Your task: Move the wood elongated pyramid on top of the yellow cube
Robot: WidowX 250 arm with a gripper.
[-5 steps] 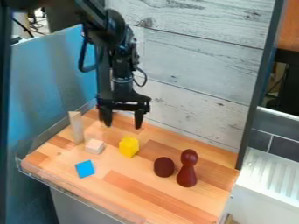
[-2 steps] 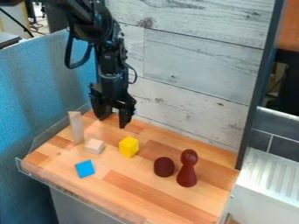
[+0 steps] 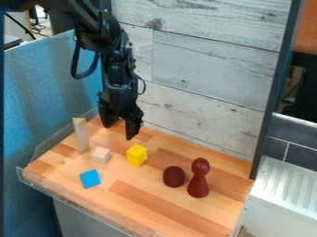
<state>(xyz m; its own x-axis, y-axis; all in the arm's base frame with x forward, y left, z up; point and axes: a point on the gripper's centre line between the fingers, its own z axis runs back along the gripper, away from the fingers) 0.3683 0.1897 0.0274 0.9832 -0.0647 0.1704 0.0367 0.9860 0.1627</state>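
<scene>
One wood elongated pyramid [image 3: 81, 135] stands upright on the wooden board [image 3: 158, 210], near a pale wooden cube [image 3: 100, 155]. Then comes the yellow cube [image 3: 136, 155]. Over the board hangs my gripper [image 3: 119, 131], with fingers spread apart.

End effector [image 3: 119, 131] downward, fingers [image 3: 132, 129] apart

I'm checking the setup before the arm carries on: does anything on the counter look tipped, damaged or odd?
Nothing stands out. The wooden pyramid stands upright near the pale cube, the yellow cube has nothing on top, and the dark red figure stands upright.
</scene>
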